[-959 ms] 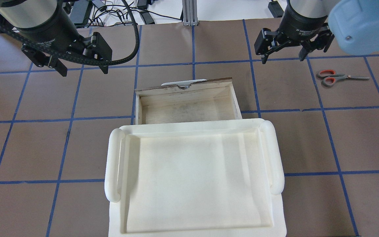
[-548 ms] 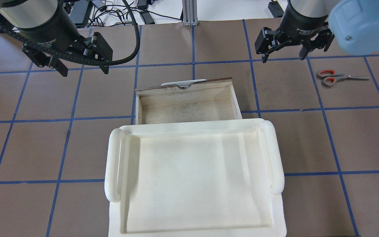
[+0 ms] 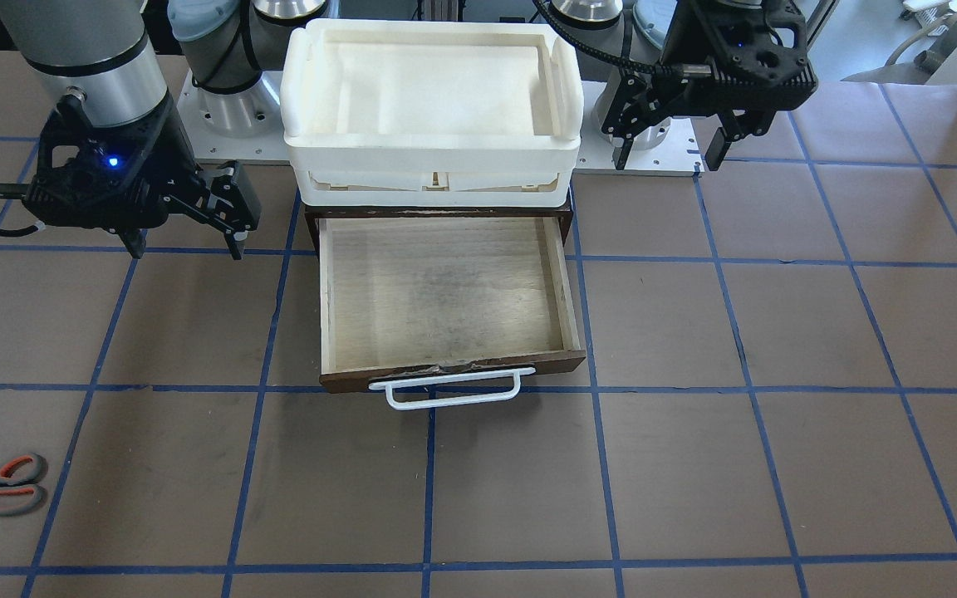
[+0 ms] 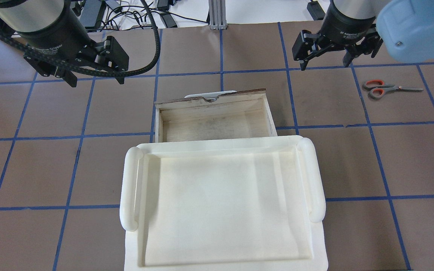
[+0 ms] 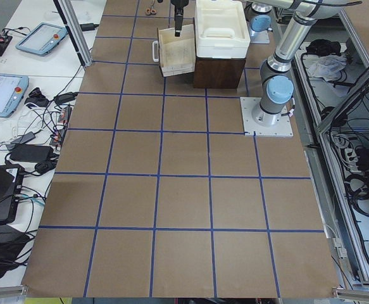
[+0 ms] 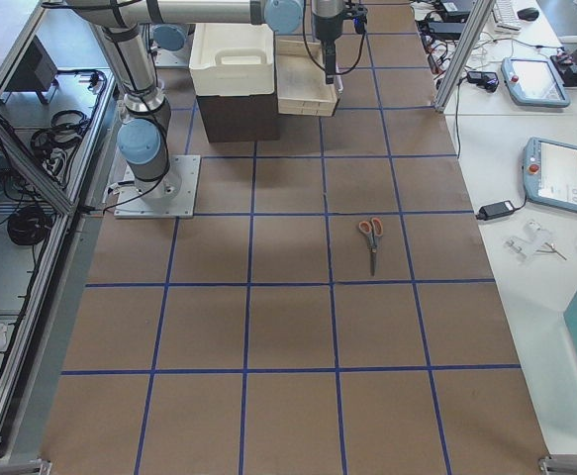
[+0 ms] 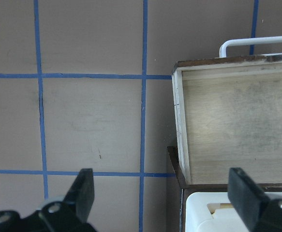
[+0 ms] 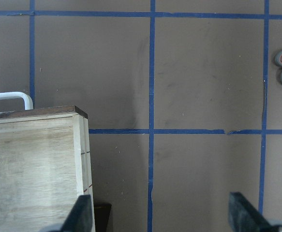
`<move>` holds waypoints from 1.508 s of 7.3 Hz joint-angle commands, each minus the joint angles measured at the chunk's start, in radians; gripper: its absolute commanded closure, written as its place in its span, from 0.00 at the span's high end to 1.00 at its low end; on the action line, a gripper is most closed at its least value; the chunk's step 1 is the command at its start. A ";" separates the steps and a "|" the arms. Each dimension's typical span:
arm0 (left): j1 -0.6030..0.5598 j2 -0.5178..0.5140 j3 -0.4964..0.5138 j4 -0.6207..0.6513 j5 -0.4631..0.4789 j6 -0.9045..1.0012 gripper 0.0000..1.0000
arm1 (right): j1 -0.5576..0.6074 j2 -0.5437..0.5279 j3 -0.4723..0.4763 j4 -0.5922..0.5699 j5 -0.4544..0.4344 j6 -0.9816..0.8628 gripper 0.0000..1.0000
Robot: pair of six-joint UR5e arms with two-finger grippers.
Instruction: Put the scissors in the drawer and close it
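The scissors (image 4: 388,89) lie on the surface (image 4: 51,169), well apart from the open drawer (image 4: 213,126) — left fingers (image 4: 69,78) and right fingers (image 4: 302,63) spread wide, holding nothing.

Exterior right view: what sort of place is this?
Probably a robotics lab cell: the right arm is bolted to a table gridded with blue tape, teach pendants lie beside it, and cable bundles run along the edge.

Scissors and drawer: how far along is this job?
Done: drawer stands open, empty. In hand: nothing; left gripper and right gripper hover open. Left: grasp the scissors lying on the table on the robot's right, place them inside, close the drawer.
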 commanded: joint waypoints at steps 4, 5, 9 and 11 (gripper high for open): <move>0.011 -0.008 -0.005 0.001 0.001 0.001 1.00 | -0.026 0.011 0.002 0.002 -0.002 -0.050 1.00; 0.007 -0.024 -0.005 0.004 -0.011 -0.003 1.00 | -0.064 0.011 0.002 0.000 -0.001 -0.126 1.00; 0.005 -0.047 -0.041 0.051 -0.011 0.007 1.00 | -0.140 0.028 0.002 -0.001 0.006 -0.290 1.00; 0.004 -0.053 -0.040 0.117 0.000 0.004 1.00 | -0.144 0.031 0.002 -0.001 0.003 -0.290 1.00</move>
